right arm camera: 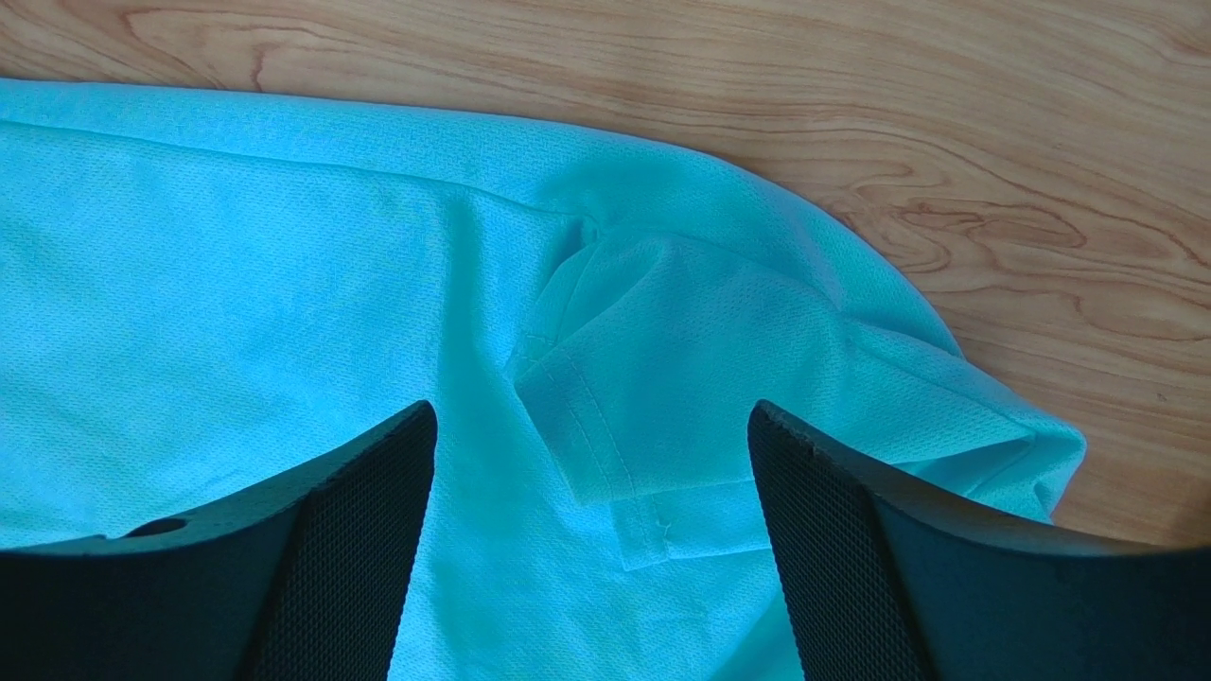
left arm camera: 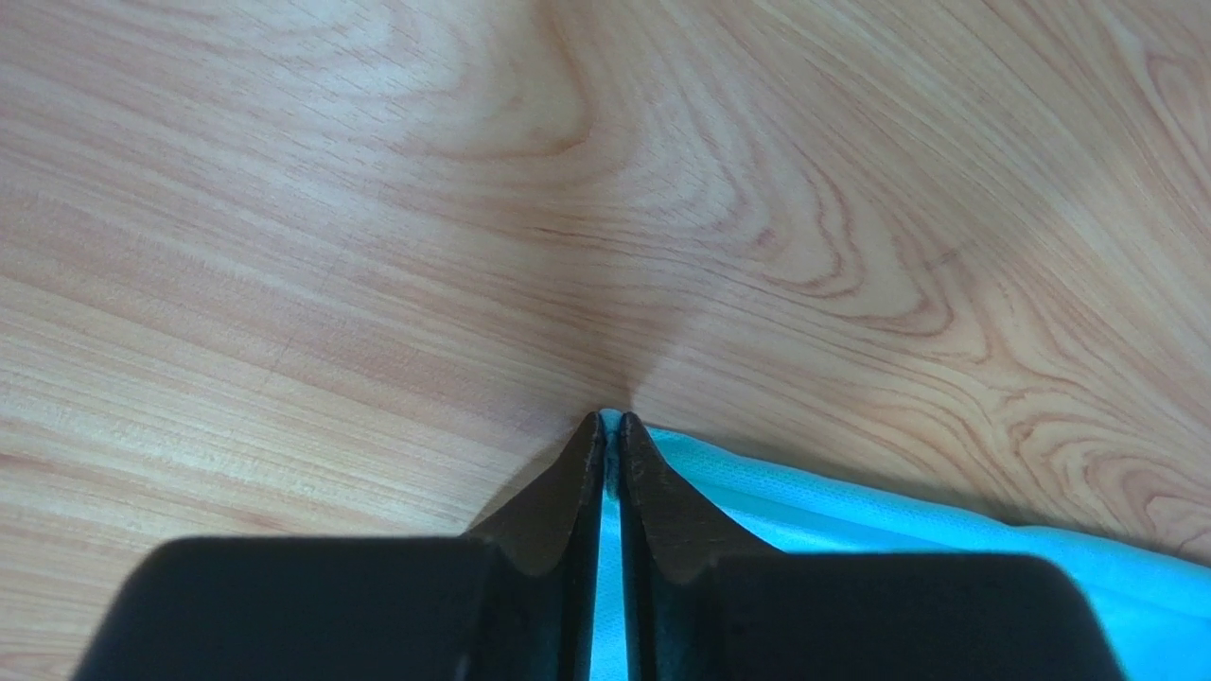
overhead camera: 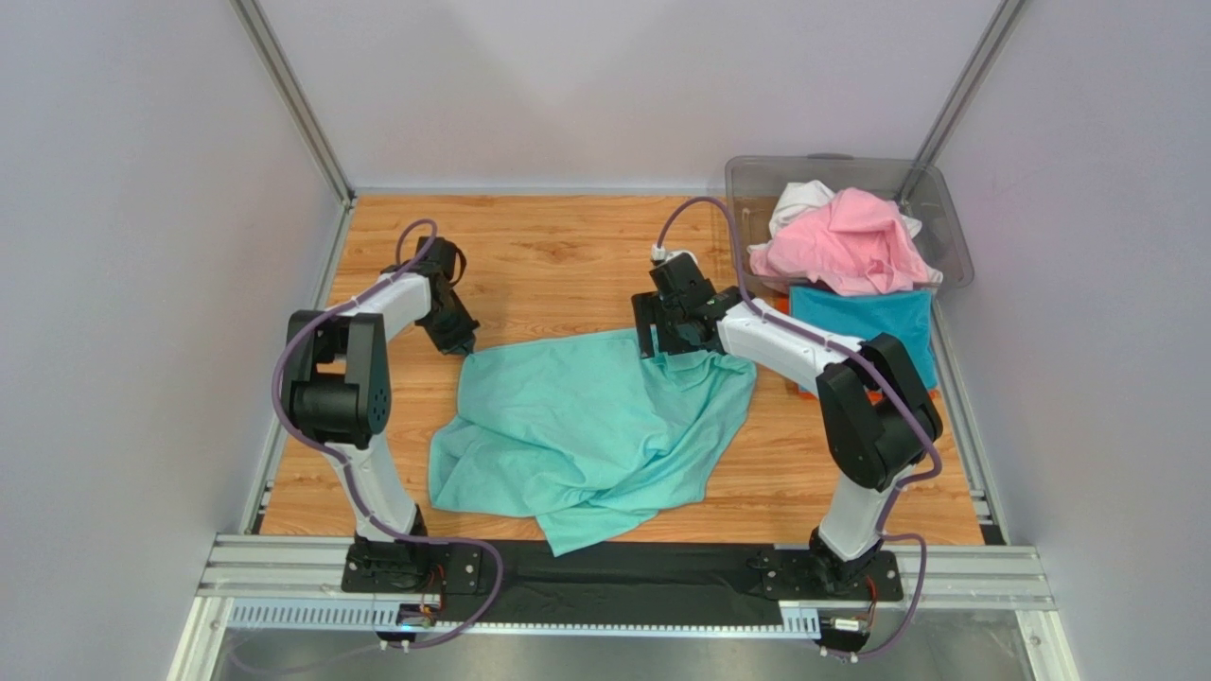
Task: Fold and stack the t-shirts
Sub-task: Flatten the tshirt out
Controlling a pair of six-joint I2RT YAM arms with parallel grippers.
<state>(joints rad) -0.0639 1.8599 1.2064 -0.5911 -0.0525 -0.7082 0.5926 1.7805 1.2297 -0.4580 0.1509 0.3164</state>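
The mint green t-shirt [overhead camera: 590, 426] (limp, light) is spread mid-frame, its upper-left corner pinched in the closed left pincer [left arm camera: 611, 433]; the right pincer [right arm camera: 590, 414] is held open, empty, over the sleeve [right arm camera: 654, 355], judged a good hold.

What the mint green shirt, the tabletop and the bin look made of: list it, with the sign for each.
Mint green shirt: knitted cloth, matte; fine dotted weave, soft folds.
Tabletop: wood or wood-look laminate, smooth with a faint sheen; whether the grain is real or printed cannot be told.
Bin: probably greyish clear plastic; see-through walls, stiff moulded rim.
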